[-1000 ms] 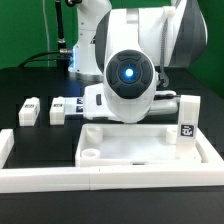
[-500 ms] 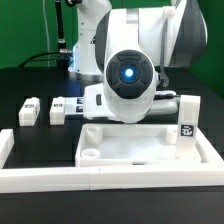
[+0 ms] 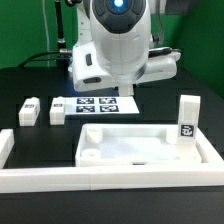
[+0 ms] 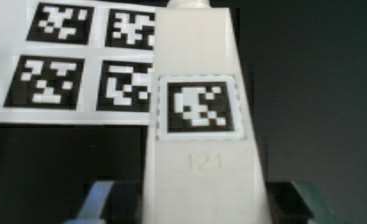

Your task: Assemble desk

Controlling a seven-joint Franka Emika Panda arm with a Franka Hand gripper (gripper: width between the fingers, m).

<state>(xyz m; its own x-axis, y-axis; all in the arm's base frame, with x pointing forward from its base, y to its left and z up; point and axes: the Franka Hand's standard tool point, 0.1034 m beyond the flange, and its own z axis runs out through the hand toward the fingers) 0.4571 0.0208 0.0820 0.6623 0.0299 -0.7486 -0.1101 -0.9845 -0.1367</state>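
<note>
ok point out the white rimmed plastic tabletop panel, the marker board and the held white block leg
white rimmed plastic tabletop panel [image 3: 140,143]: exterior view, bare floor
marker board [image 3: 100,107]: exterior view, centre
held white block leg [image 4: 199,108]: wrist view, on its tag

Arm at 12 o'clock of exterior view; bulky wrist faces camera. Wrist view: gripper clamped on leg; fingers flank it.
</note>
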